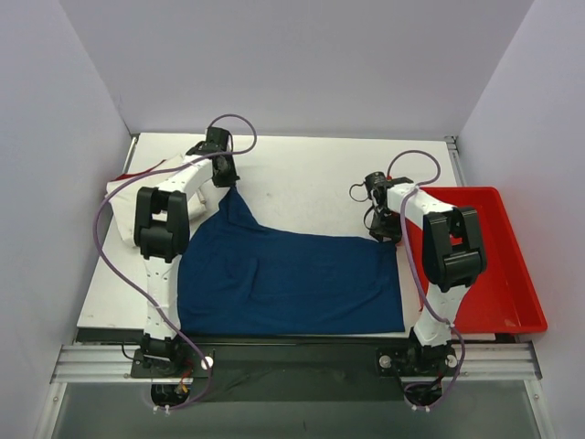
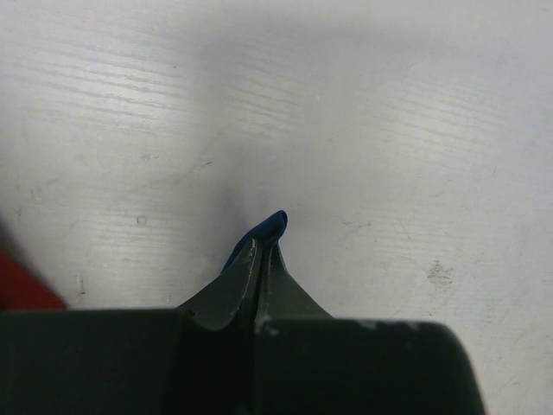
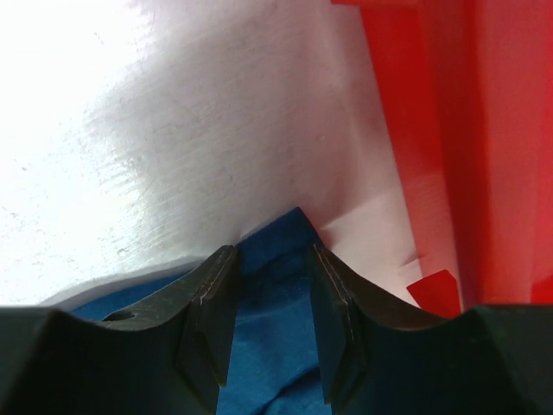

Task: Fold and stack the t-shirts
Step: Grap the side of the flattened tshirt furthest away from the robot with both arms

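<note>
The dark blue t-shirt (image 1: 292, 282) lies folded across the front of the white table, with one corner drawn up towards the far left. My left gripper (image 1: 225, 177) is shut on that corner; in the left wrist view a small tip of blue cloth (image 2: 270, 230) sticks out past the closed fingers. My right gripper (image 1: 385, 232) is open over the shirt's far right corner (image 3: 278, 285), which lies between the two fingers. The cream-white shirt (image 1: 119, 203) with a red edge lies at the table's left side, partly behind my left arm.
A red plastic tray (image 1: 494, 274) stands at the right, close beside my right gripper; its wall also shows in the right wrist view (image 3: 449, 130). The enclosure's walls rise on three sides. The table's front edge (image 1: 274, 337) runs just below the blue shirt.
</note>
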